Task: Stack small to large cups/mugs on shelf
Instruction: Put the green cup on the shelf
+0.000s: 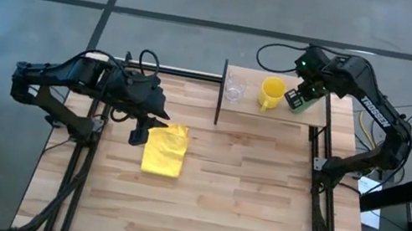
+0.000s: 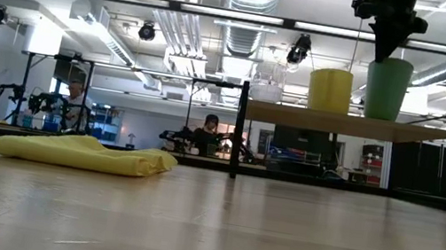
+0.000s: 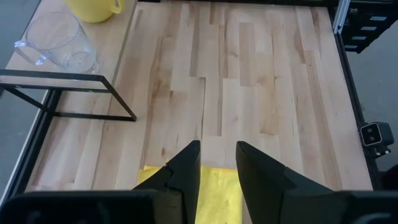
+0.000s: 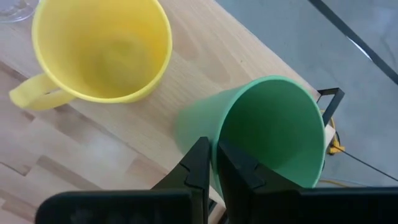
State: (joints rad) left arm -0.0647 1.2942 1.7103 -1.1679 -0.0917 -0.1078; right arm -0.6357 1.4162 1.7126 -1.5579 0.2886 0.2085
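1. Cups first: the green cup is a plain, handleless, tapered tumbler, wider at the mouth than at the base, standing upright on the shelf.
2. Next to it on the shelf stands the yellow mug, rounder, with a loop handle, its inside bare.
3. On the far side of the yellow mug from the green cup stands the clear cup, see-through and the smallest of the three.
4. In the low view the three stand in a row on the shelf plank, green cup tallest, yellow mug shorter, clear cup a faint outline.
5. Right gripper is clenched on the green cup's rim, one finger inside the wall and one outside; the right wrist view shows this pinch best.
6. From above, the right gripper hides the green cup almost wholly, just beside the yellow mug.
7. Left gripper hangs released, fingers apart, over the yellow cloth, well apart from the shelf.
8. From the left wrist, the shelf's black frame, the clear cup and part of the yellow mug show, but not the green cup.
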